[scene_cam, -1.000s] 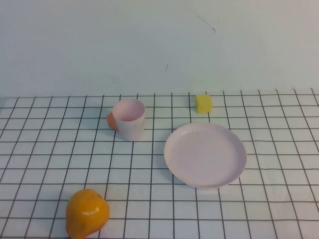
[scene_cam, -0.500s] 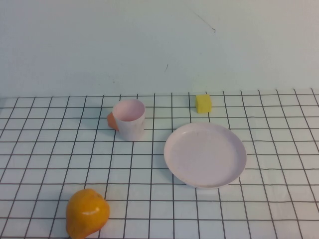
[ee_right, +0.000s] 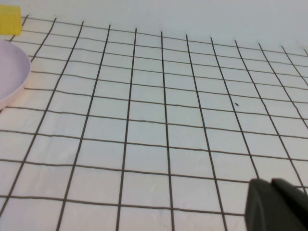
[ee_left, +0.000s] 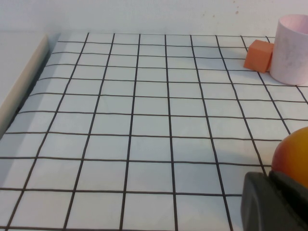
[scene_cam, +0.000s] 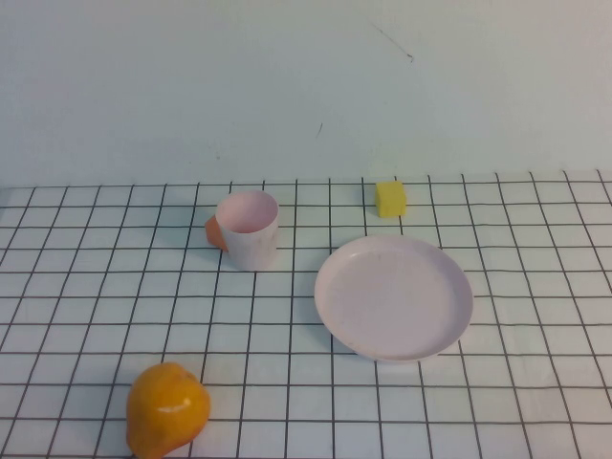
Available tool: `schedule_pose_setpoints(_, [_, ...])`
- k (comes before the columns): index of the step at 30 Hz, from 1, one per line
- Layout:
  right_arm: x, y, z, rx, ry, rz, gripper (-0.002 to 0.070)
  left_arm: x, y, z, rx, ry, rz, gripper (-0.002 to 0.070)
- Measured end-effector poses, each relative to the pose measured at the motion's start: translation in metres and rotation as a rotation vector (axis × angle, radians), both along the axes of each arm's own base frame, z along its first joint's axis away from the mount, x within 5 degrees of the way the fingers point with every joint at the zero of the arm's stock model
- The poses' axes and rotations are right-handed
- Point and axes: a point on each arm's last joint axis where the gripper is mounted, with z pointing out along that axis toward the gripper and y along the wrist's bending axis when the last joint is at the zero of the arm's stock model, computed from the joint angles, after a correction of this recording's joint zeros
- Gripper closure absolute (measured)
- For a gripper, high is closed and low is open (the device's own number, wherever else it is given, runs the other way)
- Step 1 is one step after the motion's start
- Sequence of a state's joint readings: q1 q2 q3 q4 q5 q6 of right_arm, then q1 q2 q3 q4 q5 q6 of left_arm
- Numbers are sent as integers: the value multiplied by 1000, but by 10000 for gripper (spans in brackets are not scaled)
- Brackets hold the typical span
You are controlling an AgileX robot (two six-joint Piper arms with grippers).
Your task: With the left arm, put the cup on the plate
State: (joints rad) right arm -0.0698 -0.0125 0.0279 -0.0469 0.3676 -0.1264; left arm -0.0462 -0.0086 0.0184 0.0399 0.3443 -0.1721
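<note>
The pale pink cup [scene_cam: 248, 229] stands upright on the gridded table, left of the round pale pink plate [scene_cam: 394, 297]. The cup also shows far off in the left wrist view [ee_left: 292, 48]. The plate's rim shows in the right wrist view [ee_right: 9, 72]. Neither arm appears in the high view. My left gripper [ee_left: 269, 179] is shut and empty, low over the table near the front left, far from the cup. My right gripper [ee_right: 270, 185] is shut and empty, over the table to the right of the plate.
A small orange cube [scene_cam: 214, 232] sits against the cup's far left side. A yellow cube [scene_cam: 390, 199] lies behind the plate. An orange-yellow fruit [scene_cam: 167, 409] rests at the front left, right beside my left gripper [ee_left: 293, 154]. A pale wall rises behind the table.
</note>
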Motion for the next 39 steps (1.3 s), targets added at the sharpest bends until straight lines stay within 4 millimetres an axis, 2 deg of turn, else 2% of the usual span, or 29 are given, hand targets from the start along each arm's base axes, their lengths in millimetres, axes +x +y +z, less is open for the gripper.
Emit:
schedule_pose_setpoints(31, [0,0,0,0,0,0,678,0,0,1,0,-11,0,677])
schedule_pose_setpoints(35, [0,0,0,0,0,0,678,3,-1,8,-5,-121,-5,677])
schedule_pose_setpoints(39, [0,0,0,0,0,0,678,5,-1,29,-15,-347,-14,677])
